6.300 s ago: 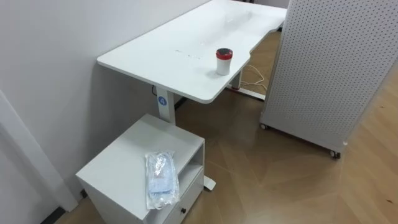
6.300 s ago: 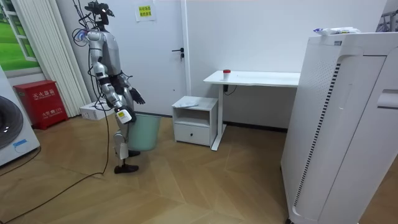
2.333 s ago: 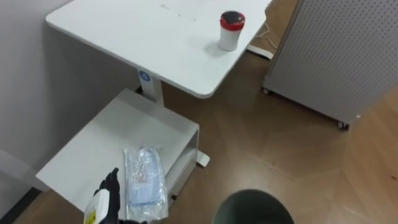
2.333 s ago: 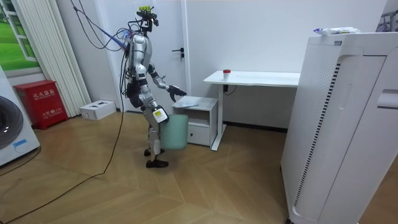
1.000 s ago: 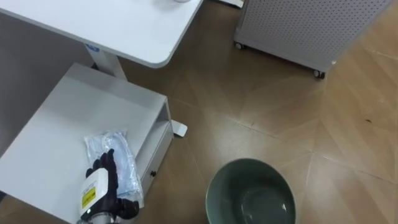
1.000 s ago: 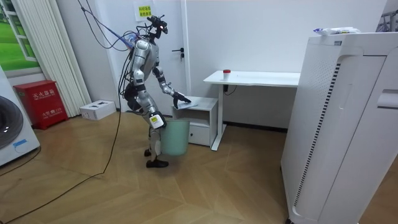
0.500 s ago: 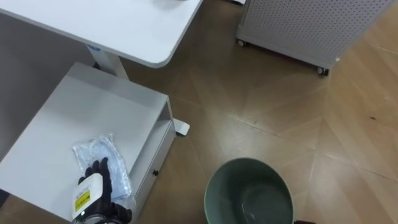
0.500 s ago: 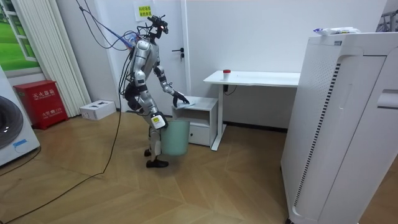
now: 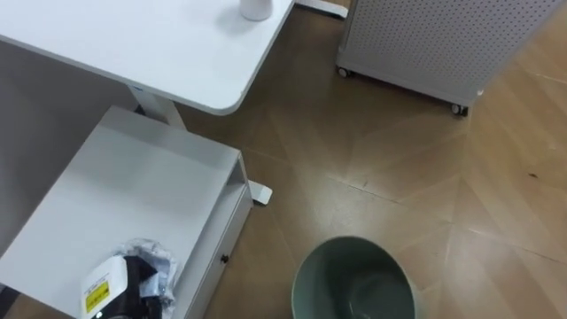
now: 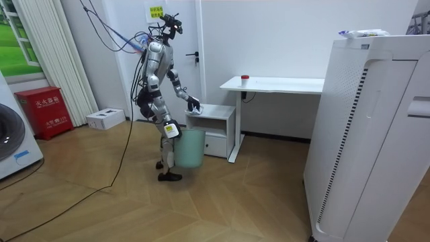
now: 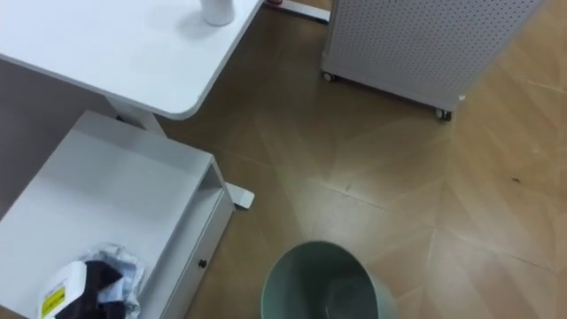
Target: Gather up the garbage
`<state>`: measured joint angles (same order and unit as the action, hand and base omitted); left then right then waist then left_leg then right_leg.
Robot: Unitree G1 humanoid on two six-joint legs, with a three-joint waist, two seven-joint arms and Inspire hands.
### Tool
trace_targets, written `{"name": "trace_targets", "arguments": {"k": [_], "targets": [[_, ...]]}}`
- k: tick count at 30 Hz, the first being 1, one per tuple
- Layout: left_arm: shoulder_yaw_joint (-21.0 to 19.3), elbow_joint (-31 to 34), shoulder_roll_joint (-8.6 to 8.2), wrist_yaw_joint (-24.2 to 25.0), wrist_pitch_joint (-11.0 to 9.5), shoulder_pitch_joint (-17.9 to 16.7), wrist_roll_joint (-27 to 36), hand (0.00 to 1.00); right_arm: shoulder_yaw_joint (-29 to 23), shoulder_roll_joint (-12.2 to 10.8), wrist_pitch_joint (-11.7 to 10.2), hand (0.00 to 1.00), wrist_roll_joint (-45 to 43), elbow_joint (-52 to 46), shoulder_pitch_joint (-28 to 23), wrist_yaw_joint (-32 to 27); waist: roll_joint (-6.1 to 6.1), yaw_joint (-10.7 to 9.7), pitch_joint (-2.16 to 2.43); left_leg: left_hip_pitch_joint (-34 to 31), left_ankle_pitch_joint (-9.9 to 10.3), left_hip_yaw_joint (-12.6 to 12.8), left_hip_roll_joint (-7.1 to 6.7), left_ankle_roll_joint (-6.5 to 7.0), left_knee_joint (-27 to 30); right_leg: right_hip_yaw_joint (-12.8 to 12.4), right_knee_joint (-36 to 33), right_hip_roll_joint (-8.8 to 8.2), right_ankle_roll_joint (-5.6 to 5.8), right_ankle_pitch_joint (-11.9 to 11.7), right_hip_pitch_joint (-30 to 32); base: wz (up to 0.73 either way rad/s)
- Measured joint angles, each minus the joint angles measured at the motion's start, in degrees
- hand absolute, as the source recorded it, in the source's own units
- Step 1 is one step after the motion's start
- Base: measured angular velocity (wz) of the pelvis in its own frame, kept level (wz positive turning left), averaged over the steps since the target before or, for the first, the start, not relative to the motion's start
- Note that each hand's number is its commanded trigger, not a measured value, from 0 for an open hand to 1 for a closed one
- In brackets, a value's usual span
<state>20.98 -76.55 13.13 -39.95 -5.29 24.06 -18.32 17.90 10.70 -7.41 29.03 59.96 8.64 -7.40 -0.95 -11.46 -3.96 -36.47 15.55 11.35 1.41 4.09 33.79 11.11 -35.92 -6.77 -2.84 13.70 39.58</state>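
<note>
The left hand (image 9: 128,285) is seen at the near edge of a low white cabinet with a drawer (image 9: 133,190). Its fingers are closing on a crumpled clear plastic bag (image 9: 151,257). The film is bunched up against the dark fingers, and part of it sticks out beyond them. The bag is thus in the left hand and over the cabinet's top; whether it has been lifted clear of that top cannot be told.

The right hand (image 10: 170,130) is seen in the room view low at the robot's side, against the rim of a round grey-green waste bin (image 9: 337,266). Whether its fingers are closed on the rim cannot be told. The bin lies to the robot's right of the cabinet, lower than its top and apart from the bag, with its mouth open upward.

Farther out, a white desk (image 9: 133,44) with a white cup (image 9: 257,9) stands beyond the cabinet. A white perforated panel on castors (image 9: 425,35) stands across the wooden floor.

The grasp is judged still under way, and the carry to the bin is judged to be next. The thin film could slip from a partial hold. The loose end could drag on the cabinet's edge and be pulled free. If the bag is let go before the hand is over the bin's mouth, it would land on the floor. It could also cling to the fingers when released.
</note>
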Motion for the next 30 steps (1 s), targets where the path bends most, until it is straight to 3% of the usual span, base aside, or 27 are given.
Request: {"name": "trace_targets", "arguments": {"k": [6, 11, 16, 18, 24, 30], "targets": [[0.0, 0.2, -2.05, -0.6, -0.9, -1.7, 0.0, 1.00, 0.5, -0.4, -0.3, 1.00, 0.0, 2.3, 1.4, -0.1, 0.08, 1.1, 0.08, 1.5, 0.0, 0.7, 0.09, 0.05, -0.3, -0.2, 0.4, 0.03, 0.12, -0.1, -1.3, -0.04], [-0.1, 0.3, -2.70, -1.1, -2.5, -2.4, 0.2, 1.00, 0.4, -0.7, -1.5, 1.00, -0.1, 3.1, 1.7, -0.1, 0.08, 1.5, 0.08, 1.6, -0.2, 0.9, 0.25, 0.34, -0.6, 0.0, 1.0, 0.14, 0.15, -0.6, -1.6, 0.00], [0.0, 2.0, -5.26, -3.1, -6.6, -1.5, 0.7, 1.00, 1.1, -1.5, -3.2, 1.00, -0.3, 4.0, 2.5, -1.3, 0.08, 1.6, 0.07, 1.6, -0.3, 1.3, 0.27, 0.48, -0.6, -0.5, 1.2, 0.24, 0.46, -1.0, -1.5, -0.04], [0.3, 5.3, -6.52, -3.8, -8.9, -1.6, 0.6, 1.00, 0.9, -2.2, -4.3, 1.00, -2.6, 3.8, 2.7, -1.9, 0.09, 1.9, 0.07, 1.8, -0.2, 1.8, 0.40, 0.53, -0.7, -1.1, 1.4, 0.53, 0.59, -1.2, -1.5, -0.10], [4.4, 13.0, -10.12, -4.3, -12.5, -2.2, 0.7, 1.00, 1.1, -3.8, -4.7, 1.00, -3.1, 4.3, 5.5, -1.8, 0.06, 2.8, 0.04, 2.7, -0.2, 3.3, 0.93, 0.58, -1.2, -2.0, 2.0, 0.97, 0.46, -1.8, -1.6, -0.14], [7.5, 20.5, -10.51, -1.8, -14.1, -3.3, 1.3, 1.00, 0.8, -3.7, -5.1, 1.00, -6.1, 4.3, 8.2, -1.3, 0.06, 2.9, 0.04, 3.0, -0.2, 3.8, 0.94, 0.58, -1.3, -2.3, 2.0, 0.95, 0.47, -1.8, -1.6, -0.04]]}}
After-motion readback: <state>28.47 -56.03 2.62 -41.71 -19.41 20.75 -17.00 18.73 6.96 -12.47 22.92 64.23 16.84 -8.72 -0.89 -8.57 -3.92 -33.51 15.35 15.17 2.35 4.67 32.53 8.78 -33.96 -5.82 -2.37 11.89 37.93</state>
